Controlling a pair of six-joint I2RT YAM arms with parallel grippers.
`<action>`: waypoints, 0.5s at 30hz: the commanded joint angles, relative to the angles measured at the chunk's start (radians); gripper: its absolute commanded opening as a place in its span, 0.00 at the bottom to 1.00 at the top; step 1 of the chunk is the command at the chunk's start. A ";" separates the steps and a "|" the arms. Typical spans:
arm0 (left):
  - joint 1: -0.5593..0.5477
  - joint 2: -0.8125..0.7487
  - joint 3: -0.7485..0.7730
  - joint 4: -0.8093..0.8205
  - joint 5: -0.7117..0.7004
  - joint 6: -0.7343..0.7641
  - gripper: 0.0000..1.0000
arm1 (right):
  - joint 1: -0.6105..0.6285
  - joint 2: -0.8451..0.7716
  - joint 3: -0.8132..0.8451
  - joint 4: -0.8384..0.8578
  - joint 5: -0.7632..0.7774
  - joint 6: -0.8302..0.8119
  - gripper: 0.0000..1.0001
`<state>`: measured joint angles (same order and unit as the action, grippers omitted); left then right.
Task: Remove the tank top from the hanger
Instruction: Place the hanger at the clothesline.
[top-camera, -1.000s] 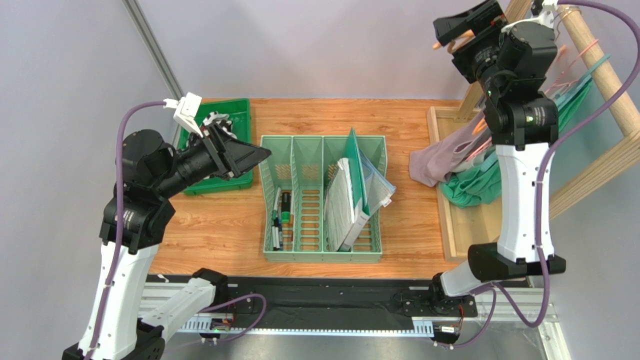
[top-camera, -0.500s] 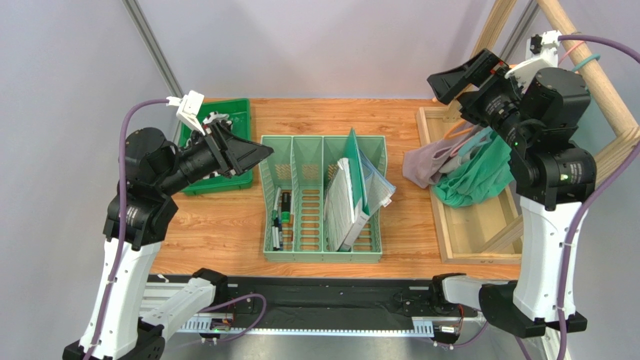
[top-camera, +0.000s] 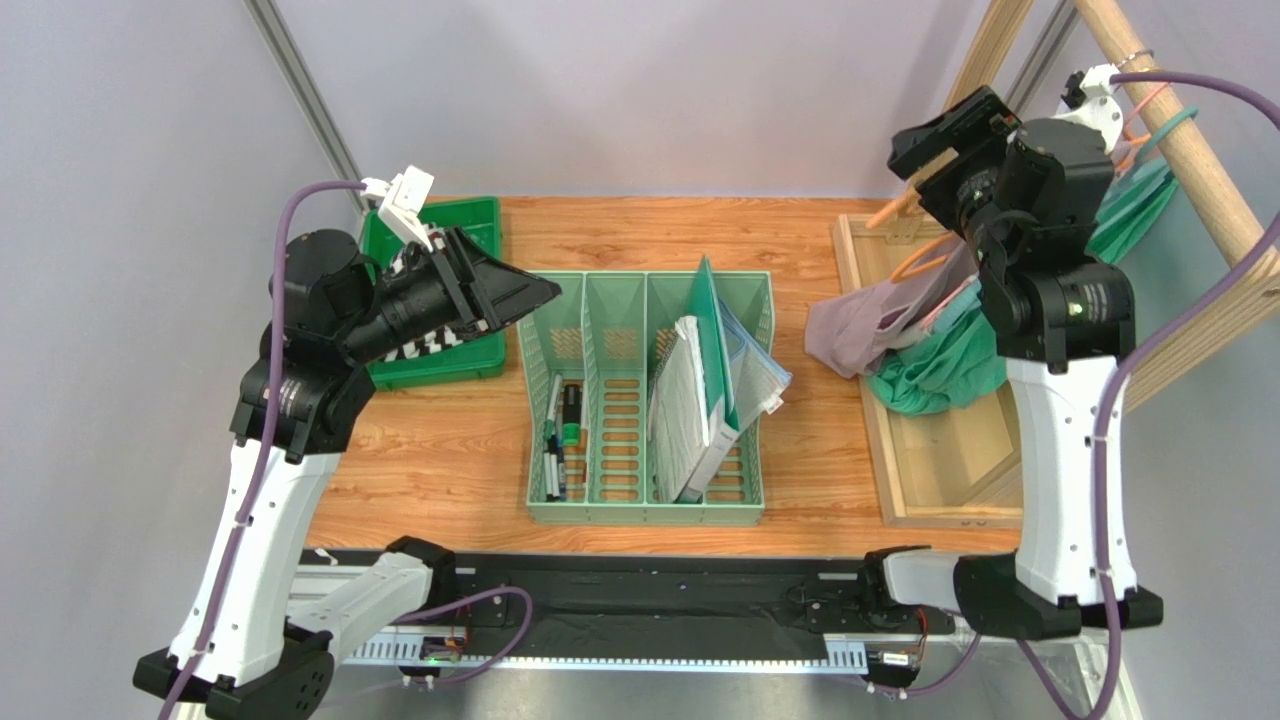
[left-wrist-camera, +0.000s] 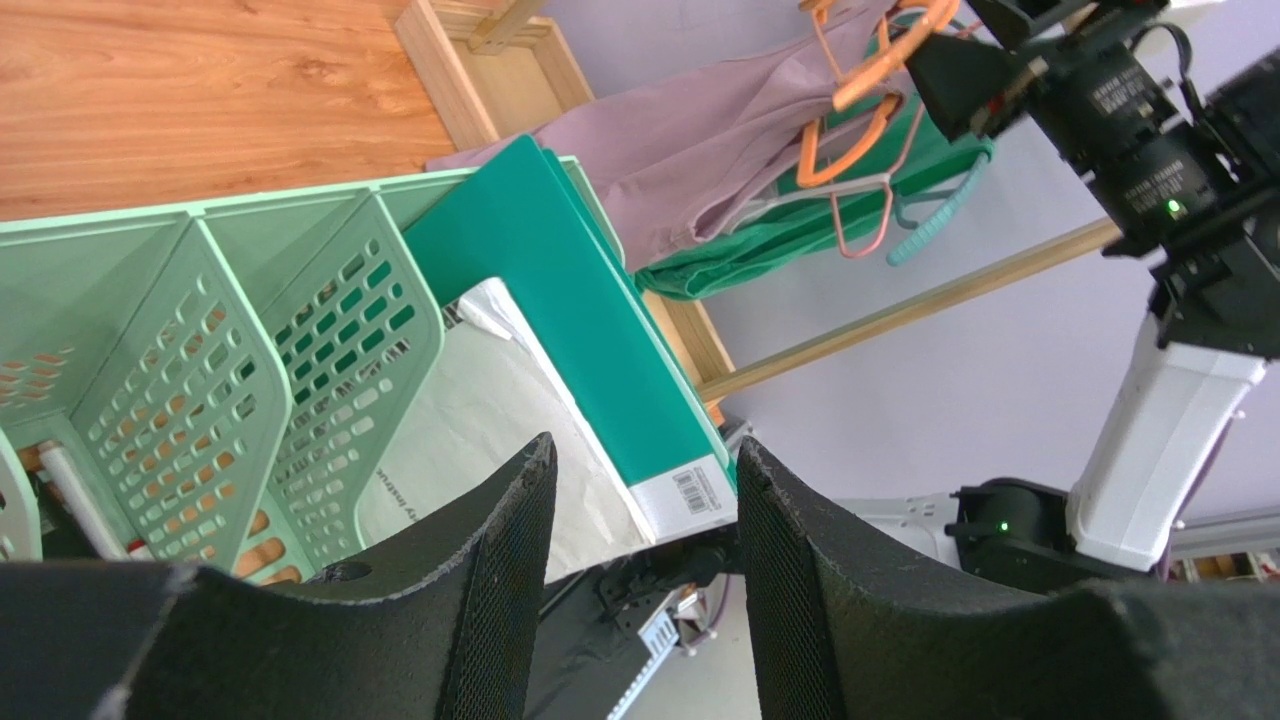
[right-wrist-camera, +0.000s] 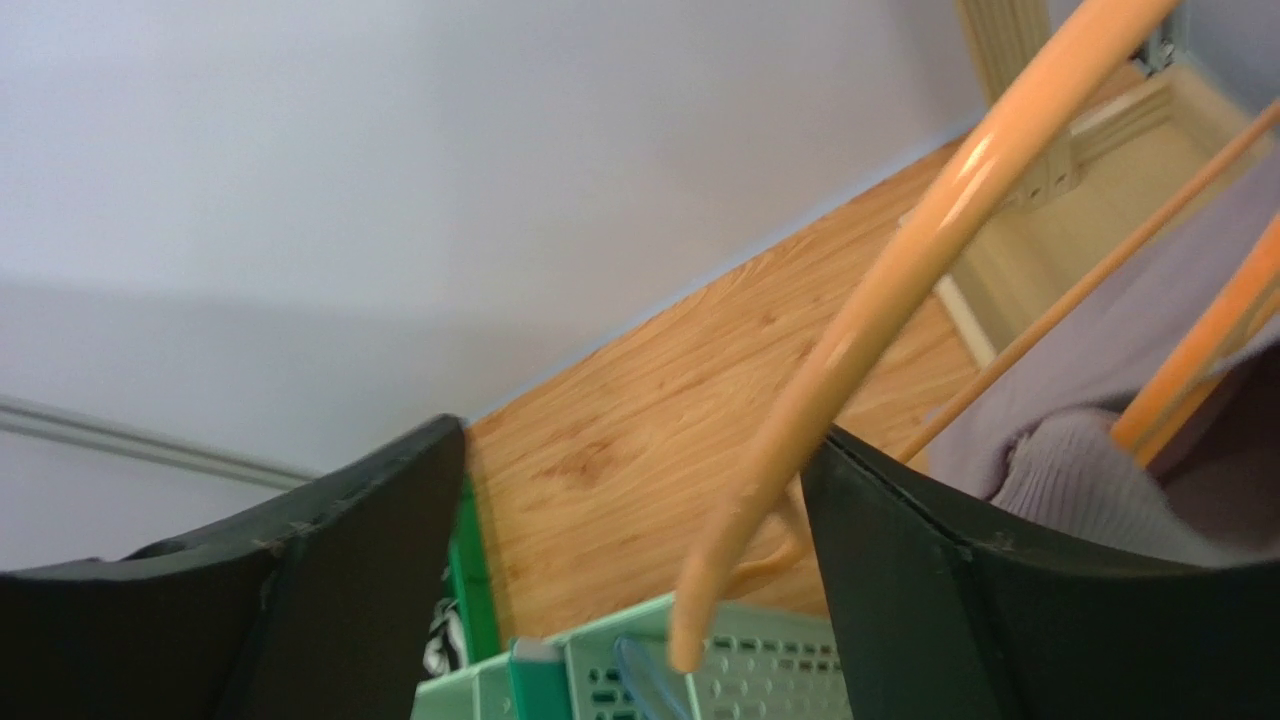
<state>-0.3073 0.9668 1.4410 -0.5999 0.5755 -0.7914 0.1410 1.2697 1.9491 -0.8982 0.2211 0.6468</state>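
Note:
The mauve tank top (top-camera: 851, 327) hangs on an orange hanger (top-camera: 920, 267) at the wooden rack, its lower part draped over the rack base; it also shows in the left wrist view (left-wrist-camera: 706, 138). My right gripper (top-camera: 935, 147) is open, high beside the rack. In the right wrist view the orange hanger's arm (right-wrist-camera: 887, 285) runs between the gripper's (right-wrist-camera: 631, 503) spread fingers, close to the right finger (right-wrist-camera: 932, 585), with the mauve fabric (right-wrist-camera: 1082, 450) beyond it. My left gripper (top-camera: 508, 293) is open and empty above the organizer's left end (left-wrist-camera: 643, 503).
A green garment (top-camera: 944, 375) on a teal hanger hangs beside the tank top. The wooden rack frame (top-camera: 932, 458) and its rail (top-camera: 1180, 113) stand at the right. A mint organizer (top-camera: 601, 510) with a green binder (left-wrist-camera: 586, 300) is mid-table. A green tray (top-camera: 469, 225) is back left.
My right arm moved down and a little right beside the rack. The garments stayed in about the same place on the rack base. My left gripper barely moved by the organizer.

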 joint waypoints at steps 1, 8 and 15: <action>-0.003 -0.010 0.027 0.043 0.017 -0.005 0.53 | -0.026 0.095 0.040 0.192 0.029 0.004 0.69; -0.003 0.010 0.038 0.038 0.018 0.001 0.53 | -0.026 0.299 0.210 0.234 0.029 0.065 0.35; -0.003 0.018 0.042 0.035 0.012 0.003 0.53 | -0.038 0.522 0.424 0.263 -0.012 0.115 0.22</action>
<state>-0.3073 0.9810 1.4456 -0.5934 0.5758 -0.7910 0.1093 1.7000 2.2459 -0.7170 0.2432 0.7151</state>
